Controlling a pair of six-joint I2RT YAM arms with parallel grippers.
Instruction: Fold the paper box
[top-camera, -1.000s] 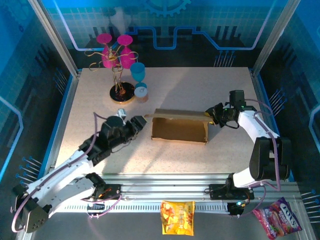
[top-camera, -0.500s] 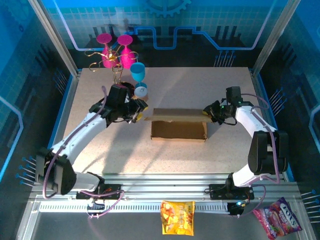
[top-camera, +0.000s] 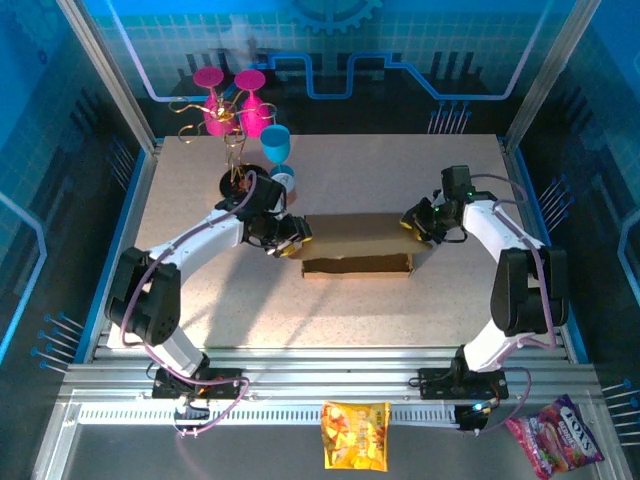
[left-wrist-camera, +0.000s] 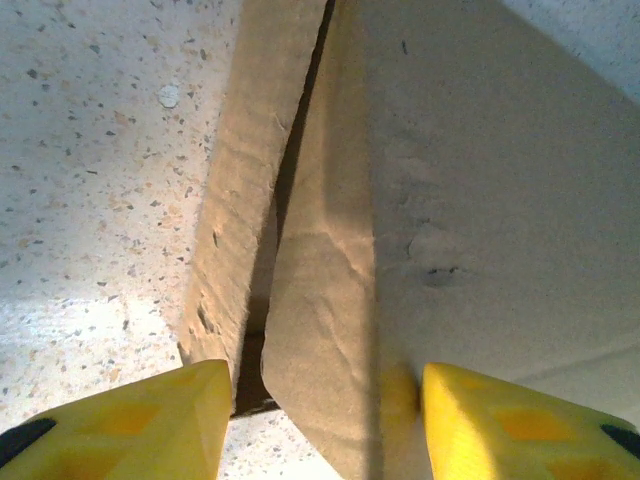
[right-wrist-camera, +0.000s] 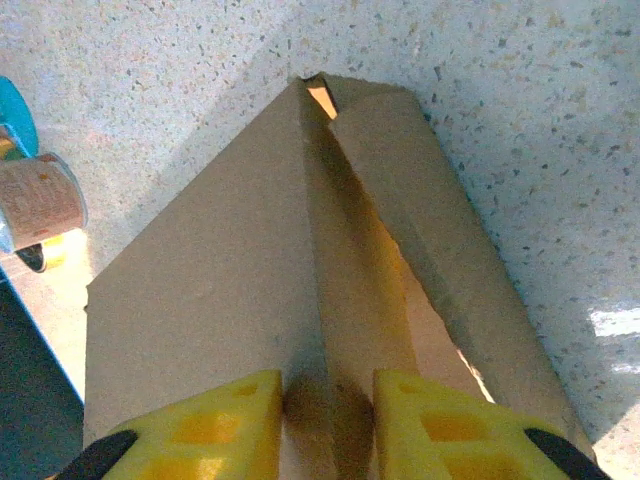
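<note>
The paper box lies near the middle of the surface, its long sides parallel to the near edge. Its lid panel is tilted over the tray, so from above little more than the near wall shows beneath it. The left arm reaches in from the left edge to the box's left end. In the left wrist view the left jaws stand partly open, with yellow fingers either side of the lid's corner and the end wall. A dark gap shows between that wall and the lid, and nothing looks clamped. The right arm reaches the box's right end. There the right jaws are drawn in narrow on a folded ridge of the cardboard, which fills the space between the fingers and touches both. Toward the far left corner stand a gold wire stand carrying pink cups and, just beside it, a blue goblet.
</note>
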